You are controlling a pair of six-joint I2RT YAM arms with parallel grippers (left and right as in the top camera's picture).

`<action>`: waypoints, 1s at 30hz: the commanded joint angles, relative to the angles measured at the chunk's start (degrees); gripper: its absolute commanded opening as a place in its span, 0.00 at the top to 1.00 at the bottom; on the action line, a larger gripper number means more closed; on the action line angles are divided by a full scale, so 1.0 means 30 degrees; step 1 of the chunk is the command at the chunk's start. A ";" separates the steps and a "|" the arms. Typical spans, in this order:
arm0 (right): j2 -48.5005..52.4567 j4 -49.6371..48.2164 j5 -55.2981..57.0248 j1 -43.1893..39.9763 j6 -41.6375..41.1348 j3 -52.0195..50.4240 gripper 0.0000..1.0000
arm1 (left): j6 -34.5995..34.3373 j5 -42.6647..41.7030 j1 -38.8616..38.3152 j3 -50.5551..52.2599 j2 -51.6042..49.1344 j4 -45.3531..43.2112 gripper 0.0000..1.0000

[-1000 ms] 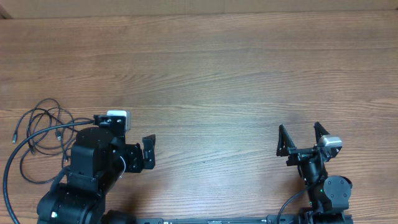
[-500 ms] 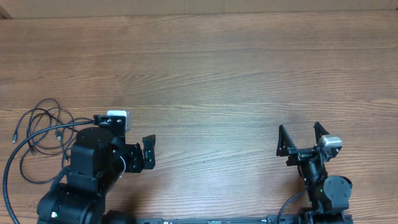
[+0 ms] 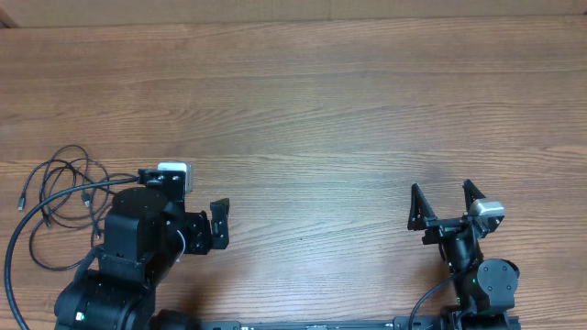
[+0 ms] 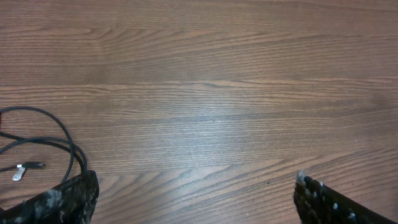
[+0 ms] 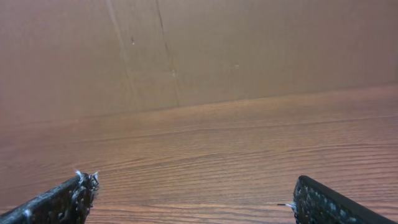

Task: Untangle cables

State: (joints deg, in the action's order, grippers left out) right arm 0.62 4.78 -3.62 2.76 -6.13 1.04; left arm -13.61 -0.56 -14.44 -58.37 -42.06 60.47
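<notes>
The left gripper (image 4: pixel 193 186) is open wide and holds nothing. The right gripper (image 3: pixel 444 203) is open wide too, and empty. The cables (image 3: pixel 57 192) lie in loose black loops on the left, just beside the left arm (image 3: pixel 138 240). The table (image 3: pixel 348 110) is brown wood. Behind it is a plain brown wall (image 5: pixel 249 43).
</notes>
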 commanded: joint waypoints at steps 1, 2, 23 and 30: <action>-0.0153 -0.0058 0.0036 0.0095 0.0073 -0.0197 0.00 | -0.0255 0.0262 -0.0073 0.0124 0.0029 -0.0015 0.00; -0.0153 -0.0058 0.0036 0.0095 0.0073 -0.0197 0.00 | -0.0255 0.0262 -0.0073 0.0124 0.0029 -0.0015 0.01; -0.0153 -0.0058 0.0036 0.0095 0.0073 -0.0197 0.00 | -0.0182 0.1195 0.0284 0.1843 0.2069 -0.1268 0.00; -0.0153 -0.0058 0.0036 0.0095 0.0073 -0.0197 0.00 | -0.0182 0.1239 0.1115 0.6827 0.5916 -0.7104 0.00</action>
State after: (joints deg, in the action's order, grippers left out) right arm 0.62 4.75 -3.60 2.79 -6.13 1.04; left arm -13.61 2.26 -12.08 -42.85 -28.29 42.72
